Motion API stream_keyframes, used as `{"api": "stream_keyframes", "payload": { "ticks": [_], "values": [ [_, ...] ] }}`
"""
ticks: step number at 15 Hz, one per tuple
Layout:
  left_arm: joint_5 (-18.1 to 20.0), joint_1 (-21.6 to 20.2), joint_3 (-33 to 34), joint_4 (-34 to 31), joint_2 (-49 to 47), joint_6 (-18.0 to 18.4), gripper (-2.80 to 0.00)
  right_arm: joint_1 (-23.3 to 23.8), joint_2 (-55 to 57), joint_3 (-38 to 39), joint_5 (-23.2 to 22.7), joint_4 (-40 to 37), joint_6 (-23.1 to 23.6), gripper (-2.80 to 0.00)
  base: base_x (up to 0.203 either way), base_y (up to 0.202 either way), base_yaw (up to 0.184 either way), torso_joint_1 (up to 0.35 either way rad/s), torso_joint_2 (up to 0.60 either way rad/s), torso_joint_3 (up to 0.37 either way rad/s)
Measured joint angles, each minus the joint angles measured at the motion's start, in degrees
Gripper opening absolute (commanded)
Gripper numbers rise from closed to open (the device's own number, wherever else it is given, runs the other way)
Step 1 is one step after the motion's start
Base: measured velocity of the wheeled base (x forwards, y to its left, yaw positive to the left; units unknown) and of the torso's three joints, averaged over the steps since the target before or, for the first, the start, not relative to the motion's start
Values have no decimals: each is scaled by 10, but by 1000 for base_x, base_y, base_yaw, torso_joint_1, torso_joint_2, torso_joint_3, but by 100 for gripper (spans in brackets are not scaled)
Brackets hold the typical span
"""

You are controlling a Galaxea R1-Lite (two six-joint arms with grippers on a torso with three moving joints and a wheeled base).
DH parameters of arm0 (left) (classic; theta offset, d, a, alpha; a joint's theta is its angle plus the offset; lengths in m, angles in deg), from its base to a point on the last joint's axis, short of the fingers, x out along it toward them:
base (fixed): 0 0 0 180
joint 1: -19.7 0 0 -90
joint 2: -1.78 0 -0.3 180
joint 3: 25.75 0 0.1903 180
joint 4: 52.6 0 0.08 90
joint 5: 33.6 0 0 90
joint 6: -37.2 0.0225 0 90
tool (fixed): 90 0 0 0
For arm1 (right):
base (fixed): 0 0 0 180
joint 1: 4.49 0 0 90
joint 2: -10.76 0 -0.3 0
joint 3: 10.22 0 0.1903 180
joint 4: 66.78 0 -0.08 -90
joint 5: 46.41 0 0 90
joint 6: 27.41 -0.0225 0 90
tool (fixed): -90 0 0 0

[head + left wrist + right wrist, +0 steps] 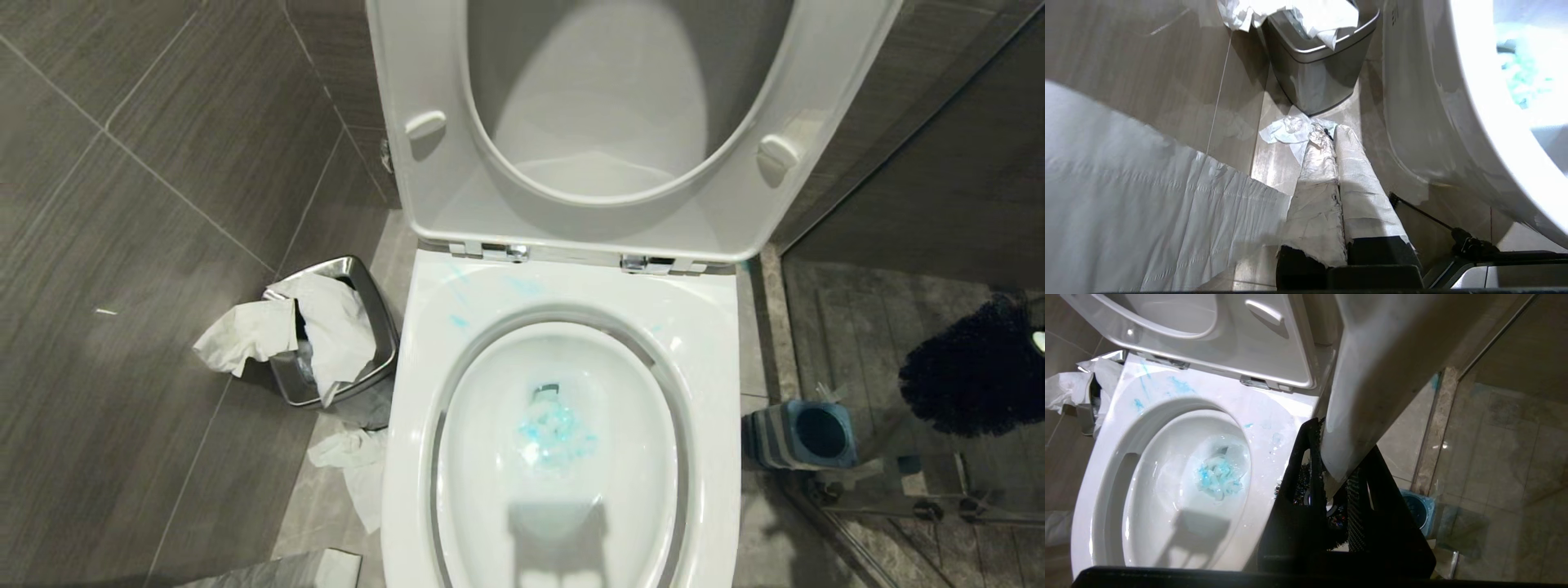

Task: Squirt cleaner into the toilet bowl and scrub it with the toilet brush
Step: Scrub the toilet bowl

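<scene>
The toilet bowl (563, 457) fills the middle and lower part of the head view, its seat and lid (620, 122) raised upright at the top of the frame above two chrome hinges (645, 263). Thin blue smears of cleaner (459, 321) mark the flat rim at upper left of the opening, and a cloudy blue patch tints the water (555, 433) at the centre of the bowl.

At the right edge of the head view the black bristle head of the toilet brush (976, 367) hangs above the floor, to the right of the bowl and above the square grey-and-blue holder (804, 434), apart from both. In the right wrist view the right gripper (1331, 486) is clamped narrow on the brush's white handle (1367, 375), with the bristles showing beyond the black fingers (1294, 469).

The left gripper (1337, 139) hangs low beside the bowl's outer wall, its wrapped fingers (1359, 179) pressed together on nothing, pointing at crumpled paper on the floor (1284, 130).

Left of the bowl in the head view stands a steel waste bin (371, 327) stuffed with white paper (269, 327), more paper (359, 474) lying on the tiles below it. No brand, label or writing can be read on anything.
</scene>
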Motion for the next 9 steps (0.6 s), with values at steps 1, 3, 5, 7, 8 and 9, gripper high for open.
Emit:
{"api": "stream_keyframes", "payload": {
  "ticks": [1, 3, 5, 7, 8, 9],
  "values": [
    [0, 0, 0, 0, 0, -1, -280, 0, 4, 0, 0, 0, 0, -280, 0, 0, 0, -1, -5, 206],
    [0, 0, 0, 0, 0, -1, -280, -4, 11, -2, 0, 0, 1, -280, 0, 0, 0, 2, 3, 201],
    [0, 0, 0, 0, 0, 0, -280, -16, 27, -15, 0, 1, 1, -280, 0, 0, 0, 6, 5, 205],
    [0, 0, 0, 0, 0, 0, -280, -22, 47, -35, 1, 1, 1, -280, 0, 0, 0, 1, 6, 206],
    [0, 0, 0, 0, 0, 0, -280, -25, 56, -43, 1, 1, 1, -280, 0, 0, 0, -4, -1, 196],
    [0, 0, 0, 0, 0, 0, -280, -30, 64, -48, 2, 1, 1, -280, 0, 0, 0, -1, -4, 209]
  ]
}}
